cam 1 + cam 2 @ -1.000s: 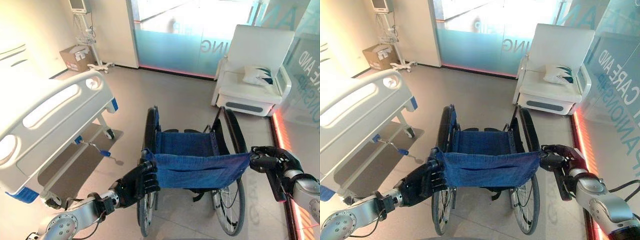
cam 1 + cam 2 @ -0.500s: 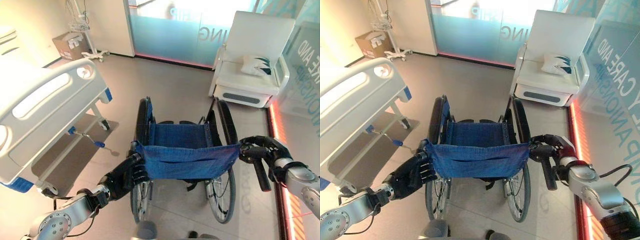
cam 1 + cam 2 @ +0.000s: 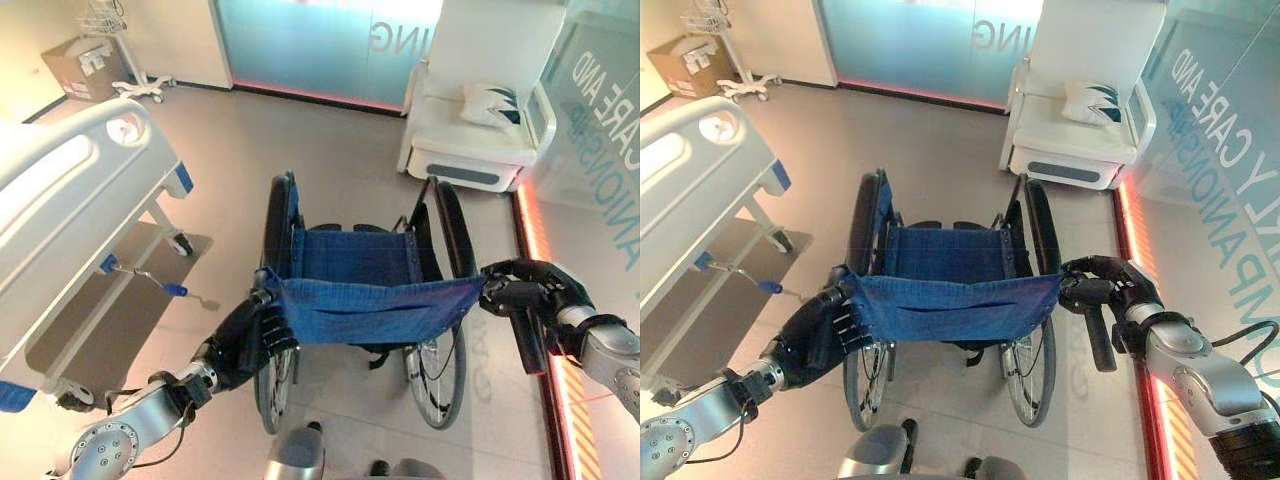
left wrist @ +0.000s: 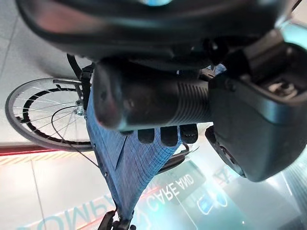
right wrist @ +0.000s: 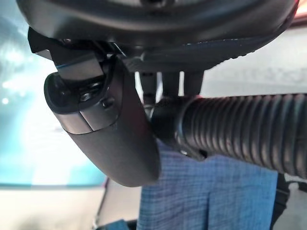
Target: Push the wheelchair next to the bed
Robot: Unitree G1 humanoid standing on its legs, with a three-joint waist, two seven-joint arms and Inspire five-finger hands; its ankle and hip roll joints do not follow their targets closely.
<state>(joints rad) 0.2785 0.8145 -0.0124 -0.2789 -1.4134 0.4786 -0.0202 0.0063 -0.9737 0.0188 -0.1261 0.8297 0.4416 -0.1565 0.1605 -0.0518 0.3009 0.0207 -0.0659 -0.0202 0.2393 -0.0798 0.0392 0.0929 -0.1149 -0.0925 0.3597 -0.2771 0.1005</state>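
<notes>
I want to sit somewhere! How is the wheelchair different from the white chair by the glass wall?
The wheelchair has big spoked wheels and a blue cloth seat; the white chair is a solid padded block with no large wheels showing. The wheelchair's seat is empty, while the white chair has a pillow on it. The left hand and right hand grip the wheelchair's handles; nothing touches the white chair. The wheelchair faces away from the robot's camera side and the white chair faces toward it, yet both have armrests or side panels.

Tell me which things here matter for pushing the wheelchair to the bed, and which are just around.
Job: wheelchair, hospital bed, left hand and right hand, each curled round a push handle.
Just around: white armchair with cushion, cardboard box, wheeled stand.
</notes>
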